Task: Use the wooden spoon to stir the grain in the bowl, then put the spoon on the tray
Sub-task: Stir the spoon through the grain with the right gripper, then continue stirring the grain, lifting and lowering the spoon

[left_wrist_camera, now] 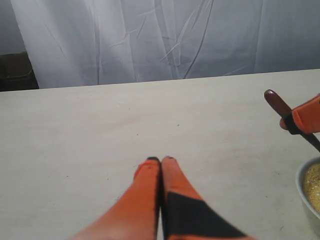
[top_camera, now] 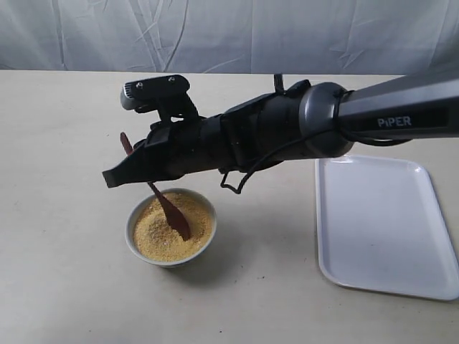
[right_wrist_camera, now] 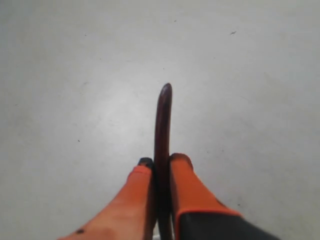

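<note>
The spoon (top_camera: 172,213) is clamped in the right gripper (right_wrist_camera: 160,161), its blade below in the grain (top_camera: 159,236) of the bowl (top_camera: 171,260); stirring is judged underway. Placement on the tray (top_camera: 380,222) is not yet done. The left gripper (left_wrist_camera: 161,161) is closed, empty.

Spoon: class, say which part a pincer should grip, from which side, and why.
Grip the spoon by its handle, above the bowl, coming sideways from the tray side as the right pincer does. Its oval end sits in the grain and the handle leans up clear of the rim, so only that part is free.
</note>
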